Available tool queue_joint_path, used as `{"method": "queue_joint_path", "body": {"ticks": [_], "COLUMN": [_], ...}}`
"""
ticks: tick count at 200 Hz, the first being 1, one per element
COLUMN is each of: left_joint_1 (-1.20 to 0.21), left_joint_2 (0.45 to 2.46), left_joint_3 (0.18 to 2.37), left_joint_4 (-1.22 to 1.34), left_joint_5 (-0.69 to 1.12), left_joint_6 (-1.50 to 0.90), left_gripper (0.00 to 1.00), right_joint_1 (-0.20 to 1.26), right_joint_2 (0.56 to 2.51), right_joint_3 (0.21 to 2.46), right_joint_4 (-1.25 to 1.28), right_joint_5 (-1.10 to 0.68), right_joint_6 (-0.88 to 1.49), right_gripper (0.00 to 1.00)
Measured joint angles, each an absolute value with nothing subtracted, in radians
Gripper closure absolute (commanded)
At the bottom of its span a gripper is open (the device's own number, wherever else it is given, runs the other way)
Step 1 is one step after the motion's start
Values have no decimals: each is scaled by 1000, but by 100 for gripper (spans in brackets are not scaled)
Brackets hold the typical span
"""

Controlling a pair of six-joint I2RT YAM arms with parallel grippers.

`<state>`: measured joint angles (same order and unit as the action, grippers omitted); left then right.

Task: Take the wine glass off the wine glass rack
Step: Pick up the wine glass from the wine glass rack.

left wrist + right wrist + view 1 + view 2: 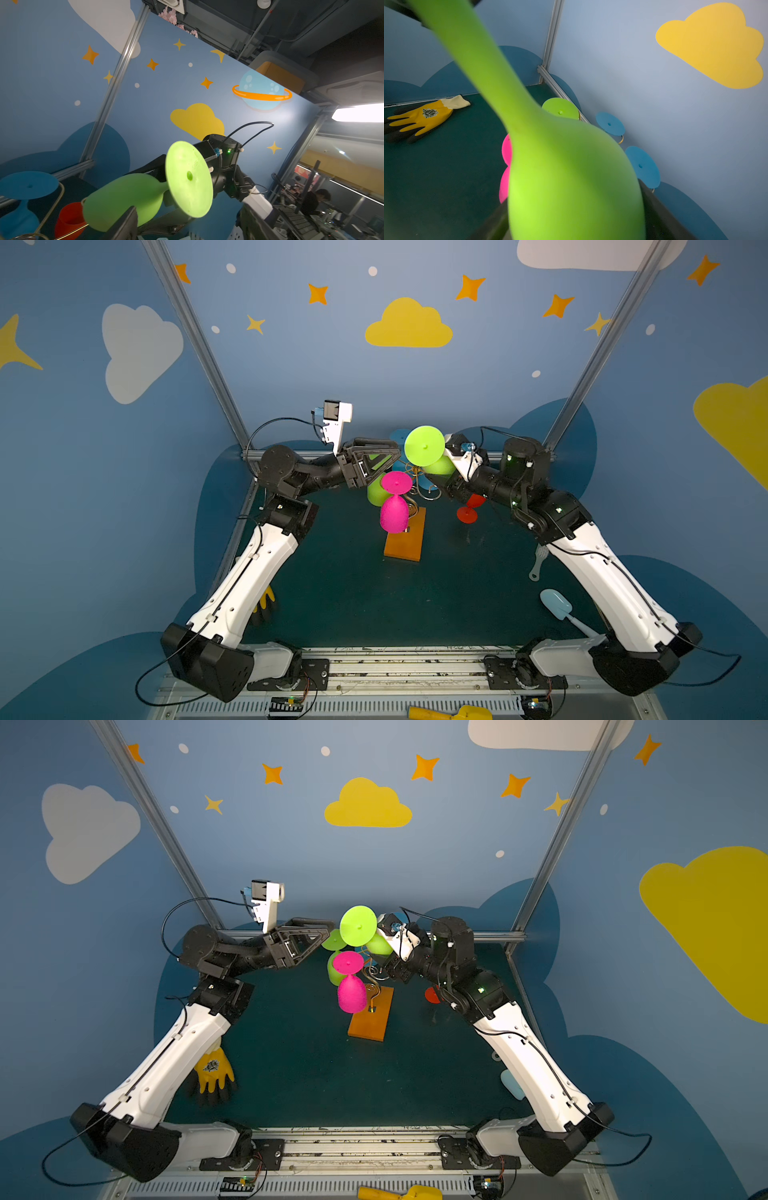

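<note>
wine glass (428, 452) — matte lime, disc foot | rack (407, 543) — curled gold wire

There are six wine glasses: two green glasses (424, 445) (375, 494), two blue glasses (610, 124) (642, 167), one pink glass (394, 514), one red glass (467, 515). One wine glass rack (405, 545), one yellow glove (214, 1071).

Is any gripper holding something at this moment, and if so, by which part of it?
The right gripper holds the tilted green wine glass by its bowl. The left gripper stands open and holds nothing.
</note>
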<state>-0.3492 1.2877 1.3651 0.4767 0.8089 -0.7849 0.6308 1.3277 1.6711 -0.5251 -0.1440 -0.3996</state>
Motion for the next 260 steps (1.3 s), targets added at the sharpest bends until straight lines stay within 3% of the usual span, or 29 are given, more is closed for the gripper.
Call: {"method": "queue_joint_path", "body": {"ticks": [53, 103, 211, 260], "left_joint_1": [-408, -473, -542, -551], "left_joint_2": [1233, 1286, 1353, 1357], "left_joint_3": [1259, 1240, 1255, 1268], "left_joint_4": [410, 480, 553, 577], "left_joint_5": [548, 485, 494, 493], "left_joint_6": [-128, 289, 599, 632], "left_gripper": [28, 34, 41, 53], "right_joint_1": [639, 652, 701, 719], "right_joint_2": [1308, 1314, 1435, 1461], "right_joint_3": [1783, 1872, 1966, 1994], "right_joint_4": [-764, -929, -1074, -1087], "right_joint_5": [-70, -28, -5, 0], "right_joint_6": [-283, -223, -163, -156], "right_gripper": [54, 56, 59, 60]}}
